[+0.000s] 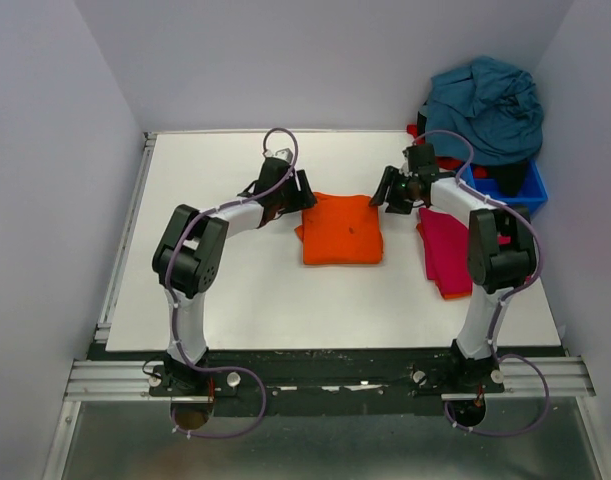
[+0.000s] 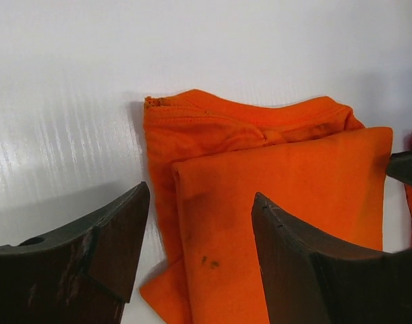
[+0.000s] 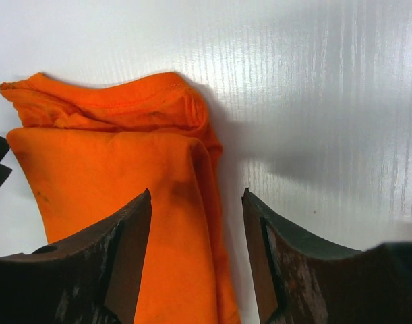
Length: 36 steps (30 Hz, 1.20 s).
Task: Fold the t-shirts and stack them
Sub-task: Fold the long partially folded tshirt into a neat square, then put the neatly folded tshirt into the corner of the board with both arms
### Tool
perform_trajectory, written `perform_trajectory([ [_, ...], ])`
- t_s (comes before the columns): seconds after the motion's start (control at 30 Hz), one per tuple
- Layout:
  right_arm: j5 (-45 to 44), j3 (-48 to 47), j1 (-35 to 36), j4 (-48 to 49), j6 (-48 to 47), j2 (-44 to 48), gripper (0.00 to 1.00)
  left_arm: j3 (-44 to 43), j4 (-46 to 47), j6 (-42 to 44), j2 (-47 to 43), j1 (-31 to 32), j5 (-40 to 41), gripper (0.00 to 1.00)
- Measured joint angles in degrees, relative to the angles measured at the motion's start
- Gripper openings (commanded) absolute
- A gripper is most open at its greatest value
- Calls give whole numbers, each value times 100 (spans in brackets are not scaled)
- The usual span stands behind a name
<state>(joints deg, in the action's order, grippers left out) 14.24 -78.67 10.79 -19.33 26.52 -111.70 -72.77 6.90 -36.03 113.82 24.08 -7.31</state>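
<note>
Nearest, behind and outward of the right pincer (image 1: 390, 190), a magenta t-shirt (image 1: 447, 250) lies folded on the desk (image 1: 235, 290). Between the two pincers, slightly nearer than them, rests the orange t-shirt (image 1: 342, 230), folded square. The left pincer (image 1: 297, 190) hovers at its far-left corner and the right at its far-right corner, both spread wide and gripping nothing. The fold looks finished. Next, I judge, the square needs gripping and carrying onto the magenta one. Beyond the right pincer, a teal t-shirt (image 1: 485, 105) heaps over the blue bin (image 1: 525, 190).
</note>
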Motion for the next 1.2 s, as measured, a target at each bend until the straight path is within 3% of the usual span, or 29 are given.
perform_trajectory([
  [0.6, 483, -584, -28, -11, 57, -852, 59, -914, -640, -90, 815, -136, -326, 66],
  [0.83, 481, -610, -11, -26, 55, -876, 55, -918, -721, -149, 815, -146, -407, 52],
  [0.93, 483, -656, 20, -28, 57, -916, 54, -892, -680, -227, 822, -146, -503, 40],
  [1.03, 494, -765, 55, -59, 55, -997, 52, -885, -577, -302, 879, -146, -573, 14],
  [1.1, 514, -896, 87, -83, 57, -1091, 49, -890, -479, -352, 962, -146, -645, 2],
  [1.13, 518, -970, 105, -103, 55, -1137, 46, -898, -393, -413, 1021, -149, -686, 0],
  [1.2, 518, -1075, 136, -142, 57, -1207, 32, -914, -295, -474, 1067, -153, -748, 0],
])
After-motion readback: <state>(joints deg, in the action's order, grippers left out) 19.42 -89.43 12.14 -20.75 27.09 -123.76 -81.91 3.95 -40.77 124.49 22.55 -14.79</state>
